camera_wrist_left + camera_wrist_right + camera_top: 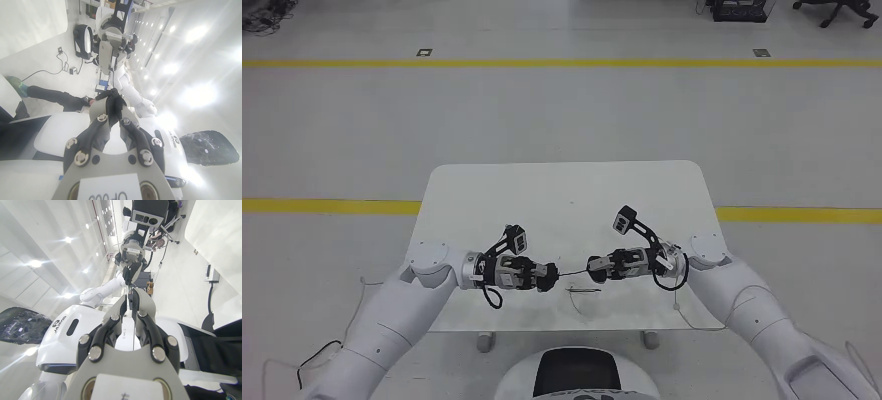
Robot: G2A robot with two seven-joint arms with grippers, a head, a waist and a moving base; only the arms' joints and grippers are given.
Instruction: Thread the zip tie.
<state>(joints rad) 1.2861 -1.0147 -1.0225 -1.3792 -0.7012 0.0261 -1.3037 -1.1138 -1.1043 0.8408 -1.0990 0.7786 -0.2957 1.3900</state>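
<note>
**Zip tie off the bench, strung between both tools**

Closest in, the left tool (113, 98) is pressed together on one end of the black zip tie (570, 271), with its tips clamped around it. From there the strap runs straight across a short gap to the right tool (130, 296) and on through it toward the palm. I cannot tell whether that tool is actually squeezing the strap. The two tools face each other nose to nose, close together, above the near part of the white bench (562, 190). My read is that the pick-up is done and the threading is in hand. No closed loop shows, and the head is too small to tell whether the tail has entered it. The pull-through looks left to do.
</note>
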